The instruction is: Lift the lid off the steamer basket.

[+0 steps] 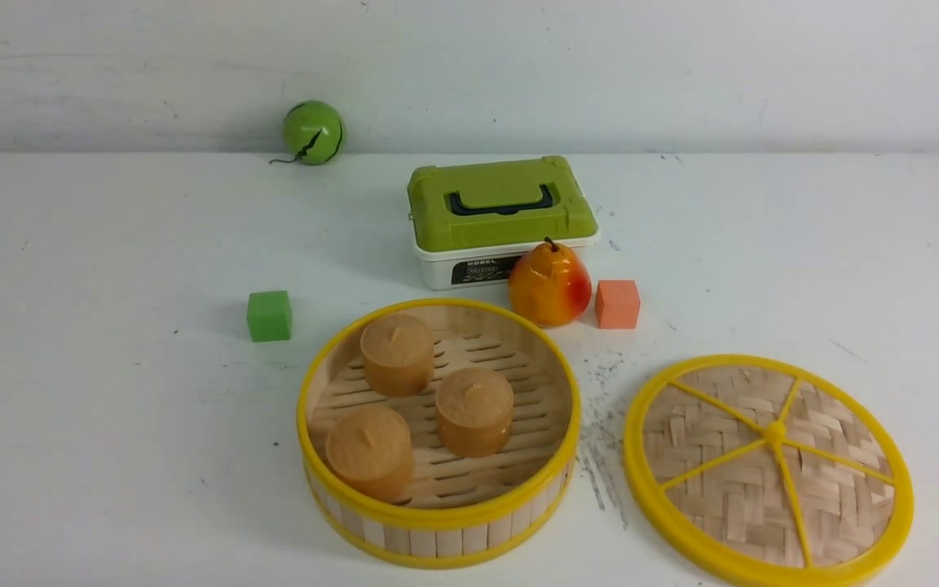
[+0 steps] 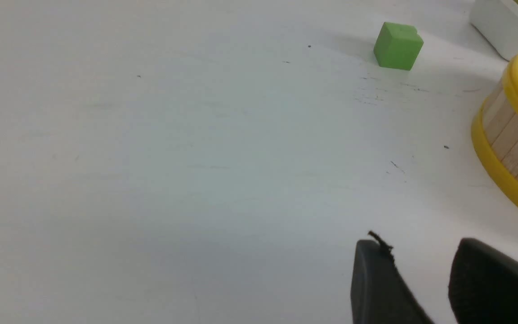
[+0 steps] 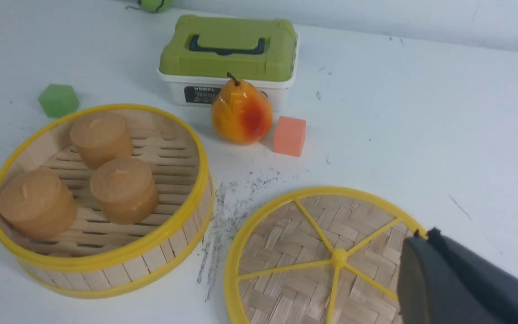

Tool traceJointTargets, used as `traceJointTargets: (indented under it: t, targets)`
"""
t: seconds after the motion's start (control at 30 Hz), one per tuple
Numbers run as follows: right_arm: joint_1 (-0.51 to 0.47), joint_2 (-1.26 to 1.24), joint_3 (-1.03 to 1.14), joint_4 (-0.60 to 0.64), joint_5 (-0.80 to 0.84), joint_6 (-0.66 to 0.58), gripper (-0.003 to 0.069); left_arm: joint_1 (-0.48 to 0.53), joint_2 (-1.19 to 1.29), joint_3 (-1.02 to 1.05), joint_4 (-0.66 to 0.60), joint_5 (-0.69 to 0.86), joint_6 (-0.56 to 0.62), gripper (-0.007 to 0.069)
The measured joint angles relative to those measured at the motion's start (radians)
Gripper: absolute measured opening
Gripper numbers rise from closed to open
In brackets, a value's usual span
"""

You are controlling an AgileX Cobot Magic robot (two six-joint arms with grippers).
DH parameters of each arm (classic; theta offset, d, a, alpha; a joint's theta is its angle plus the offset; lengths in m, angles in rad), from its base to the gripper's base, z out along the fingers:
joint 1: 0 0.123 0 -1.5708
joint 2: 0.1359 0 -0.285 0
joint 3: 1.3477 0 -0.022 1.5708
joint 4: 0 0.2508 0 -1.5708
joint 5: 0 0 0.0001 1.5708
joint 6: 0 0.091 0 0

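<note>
The steamer basket [image 1: 437, 522] stands uncovered at the front middle of the table, with three brown round cakes [image 1: 473, 410] on its slatted floor. The lid [image 1: 730, 456] lies flat on the table to the basket's right, apart from it, spokes up. Neither gripper shows in the front view. In the left wrist view my left gripper [image 2: 421, 252] is open and empty over bare table, with the basket's wall [image 2: 511, 148] nearby. In the right wrist view my right gripper [image 3: 423, 234] is shut and empty, its tip over the lid's [image 3: 313, 256] rim; the basket [image 3: 151, 261] sits to the left.
A white box with a green top [image 1: 502, 204] stands behind the basket. A pear [image 1: 549, 285] and an orange cube [image 1: 618, 304] sit in front of the box. A green cube [image 1: 269, 315] lies left of the basket, and a green ball [image 1: 312, 131] at the back wall.
</note>
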Motion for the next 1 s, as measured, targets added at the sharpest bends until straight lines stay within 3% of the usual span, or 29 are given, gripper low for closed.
traceJointTargets:
  t: [0.6,0.87,1.0]
  targets:
    - [0.000,-0.004,0.013,-0.039,-0.013,0.000,-0.0014,0.000,0.000,0.000,0.000,0.000,0.000,0.0239]
    - [-0.001,-0.103,0.173,-0.079,-0.217,0.000,-0.0013,0.000,0.000,0.000,0.000,0.000,0.000,0.0239]
    - [-0.052,-0.224,0.336,-0.127,-0.343,0.051,-0.0012,0.000,0.000,0.000,0.000,0.000,0.000,0.0239]
